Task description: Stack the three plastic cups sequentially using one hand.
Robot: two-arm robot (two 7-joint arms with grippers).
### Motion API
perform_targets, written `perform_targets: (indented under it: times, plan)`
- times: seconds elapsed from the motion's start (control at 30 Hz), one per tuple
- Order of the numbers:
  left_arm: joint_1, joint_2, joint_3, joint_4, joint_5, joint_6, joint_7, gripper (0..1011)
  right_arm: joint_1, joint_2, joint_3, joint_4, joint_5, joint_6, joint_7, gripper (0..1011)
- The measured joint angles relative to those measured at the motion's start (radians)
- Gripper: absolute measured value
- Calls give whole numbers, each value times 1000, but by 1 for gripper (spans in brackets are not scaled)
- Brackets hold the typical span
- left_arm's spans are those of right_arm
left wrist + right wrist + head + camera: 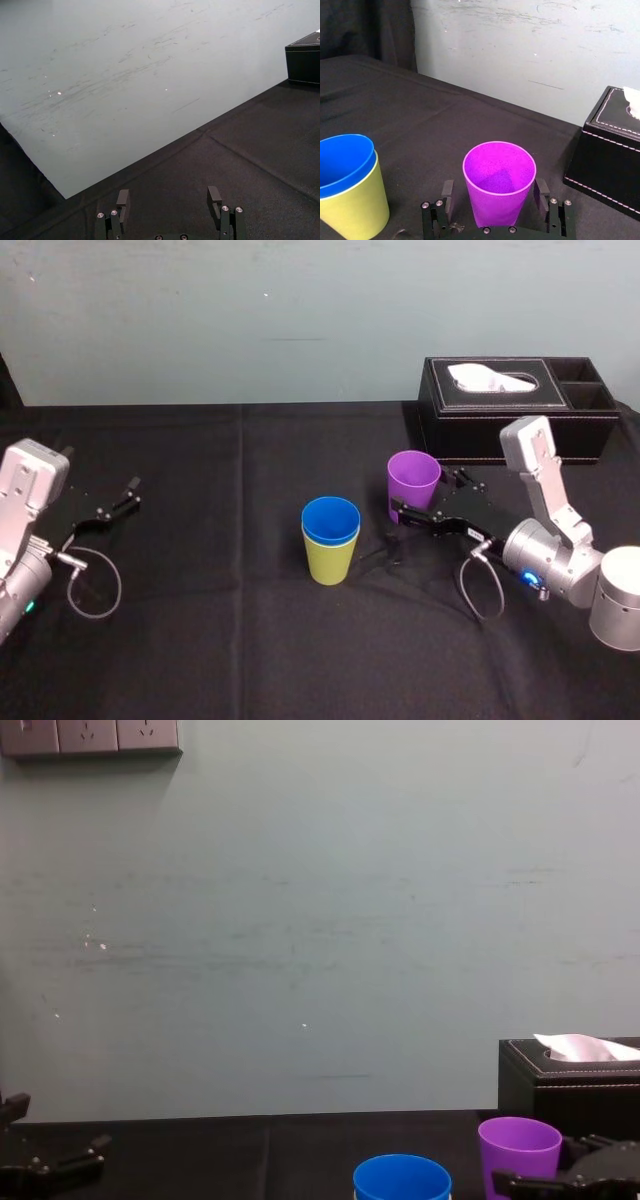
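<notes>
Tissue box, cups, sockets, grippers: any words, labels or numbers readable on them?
None readable. The black tissue box, purple cup, blue cup, yellow-green cup and wall sockets look unmarked; the right gripper straddling the purple cup shows a small unreadable white label, and the left gripper, parked on the left, shows no label.

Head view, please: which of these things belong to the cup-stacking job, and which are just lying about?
Job: purple cup, between the fingers of the open right tool; blue cup nested in yellow-green cup.
Lying about: black tissue box; left tool, parked at left, open.
</notes>
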Motion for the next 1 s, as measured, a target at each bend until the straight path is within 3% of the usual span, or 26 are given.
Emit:
perform_targets:
  times: [0.47, 0.87, 1.0]
  plan:
    - [0, 0, 0, 0, 0, 0, 0, 1010, 45, -18, -11, 56, -28, -14, 0, 1003]
    - [0, 0, 0, 0, 0, 0, 0, 1010, 52, -21, -10, 62, -26, -15, 13, 1002]
    - [0, 0, 0, 0, 0, 0, 0, 1010, 51, -20, -10, 61, -26, -15, 12, 939]
